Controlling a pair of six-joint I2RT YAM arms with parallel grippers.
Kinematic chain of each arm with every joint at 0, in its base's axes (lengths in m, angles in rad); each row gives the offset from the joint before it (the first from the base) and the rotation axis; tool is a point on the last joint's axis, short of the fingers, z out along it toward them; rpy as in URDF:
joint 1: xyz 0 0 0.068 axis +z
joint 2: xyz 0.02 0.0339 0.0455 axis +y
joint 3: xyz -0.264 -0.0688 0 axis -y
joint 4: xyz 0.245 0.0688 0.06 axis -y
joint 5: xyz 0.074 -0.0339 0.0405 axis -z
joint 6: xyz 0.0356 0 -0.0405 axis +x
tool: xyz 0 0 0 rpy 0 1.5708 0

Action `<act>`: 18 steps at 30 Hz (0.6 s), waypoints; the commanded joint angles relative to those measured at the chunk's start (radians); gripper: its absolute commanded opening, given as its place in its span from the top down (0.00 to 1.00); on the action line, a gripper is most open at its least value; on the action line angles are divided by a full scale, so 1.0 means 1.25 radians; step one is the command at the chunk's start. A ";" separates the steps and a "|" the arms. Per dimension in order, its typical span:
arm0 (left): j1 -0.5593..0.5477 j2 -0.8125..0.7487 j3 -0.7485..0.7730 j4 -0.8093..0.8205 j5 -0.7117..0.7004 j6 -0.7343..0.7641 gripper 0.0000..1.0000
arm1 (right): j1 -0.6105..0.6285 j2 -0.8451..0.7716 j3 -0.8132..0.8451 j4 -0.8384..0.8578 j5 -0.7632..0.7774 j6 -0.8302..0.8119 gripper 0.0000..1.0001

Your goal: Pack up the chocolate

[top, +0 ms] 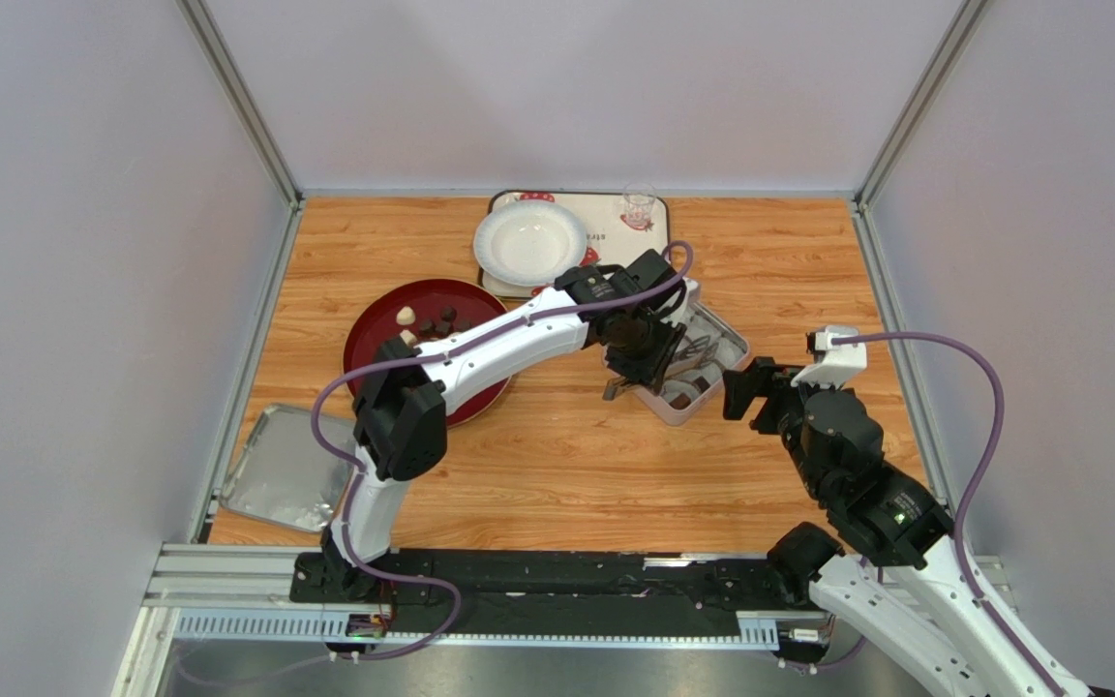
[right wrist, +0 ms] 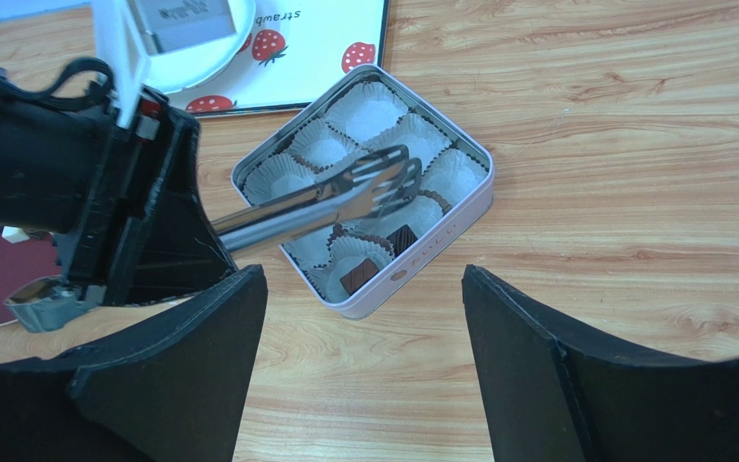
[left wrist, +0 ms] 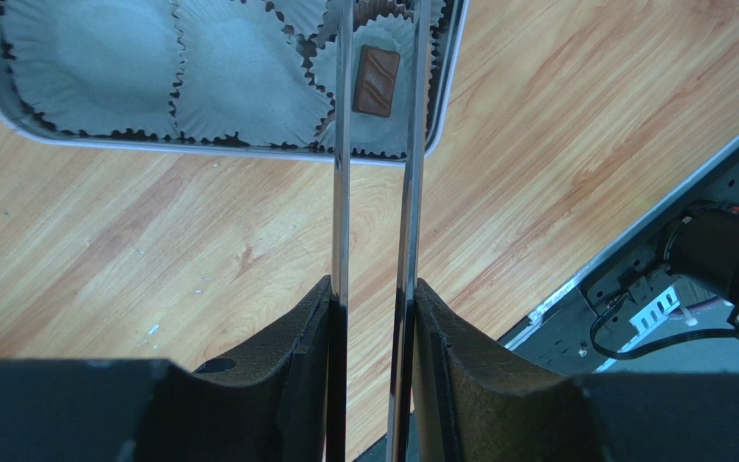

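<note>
Tongs (left wrist: 341, 192), clamped in left gripper (left wrist: 373, 318), cross tin (right wrist: 431, 260) edge near chocolate (left wrist: 377, 81); right gripper (right wrist: 364, 289) spread wide over bare tabletop (right wrist: 634, 192).

Tongs (left wrist: 342, 144) flashed mirror-silver between the matte black, grainy pads of my left gripper (left wrist: 373, 298). The chocolate (left wrist: 377, 81) under them was mid-brown with a paler streak, and from my right wrist the pieces looked near-black. Paper cups (left wrist: 238, 87) were white and pleated, the tin (right wrist: 436, 255) pale silver-pink. My right gripper (right wrist: 362, 274) was flat black. The table (top: 549, 465) showed orange-brown wood grain. The dish (top: 375, 341) was deep red, with dark and cream pieces in it. The bowl (top: 530, 240) was plain white, the mat (right wrist: 316, 58) white with red strawberries. The tray (top: 280, 472) was dull grey. My left arm (top: 505, 344) was white with black joints.
</note>
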 commanded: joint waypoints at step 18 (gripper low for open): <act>0.159 -0.483 -0.362 -0.040 -0.167 -0.089 0.62 | 0.002 0.009 0.014 0.009 0.007 -0.012 0.22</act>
